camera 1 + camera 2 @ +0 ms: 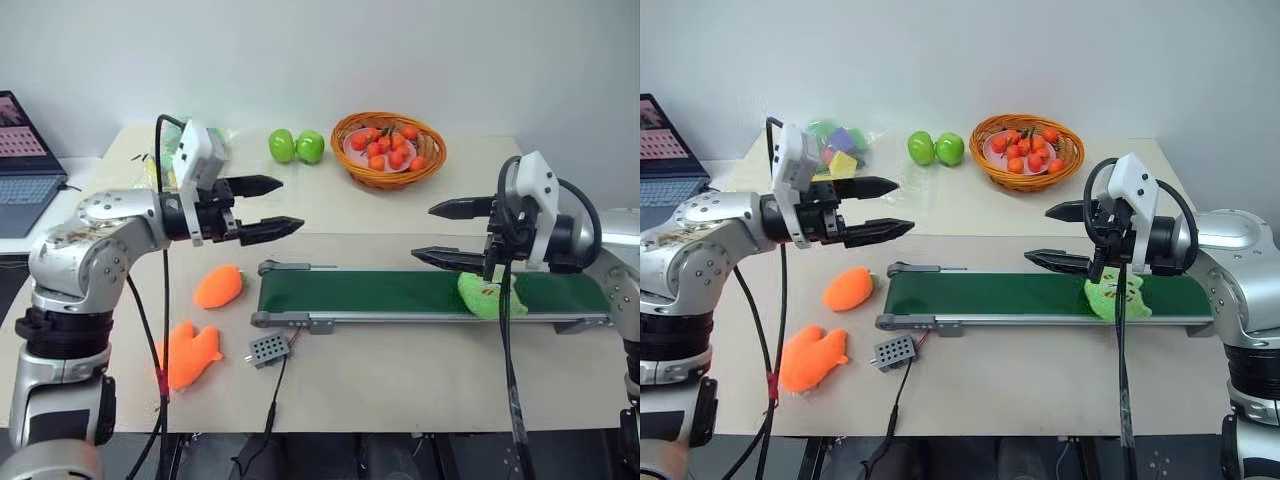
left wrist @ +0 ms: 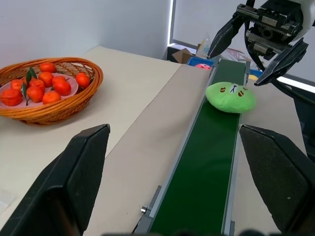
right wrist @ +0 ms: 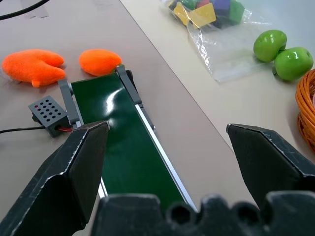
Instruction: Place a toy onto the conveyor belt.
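Left eye view: lime-green toy (image 1: 489, 296) lying on conveyor belt (image 1: 380, 292), just below right gripper (image 1: 447, 233), fingers spread, gripping nothing. Left gripper (image 1: 268, 207) also spread wide and empty, raised well apart from toy, past belt's other end.

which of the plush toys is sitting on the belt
The lime-green toy, lying on the conveyor belt. Both orange plush toys lie on the table beside it.

Two green apples (image 1: 296, 146) sit beside a wicker basket (image 1: 388, 148) of small oranges (image 1: 390, 146).
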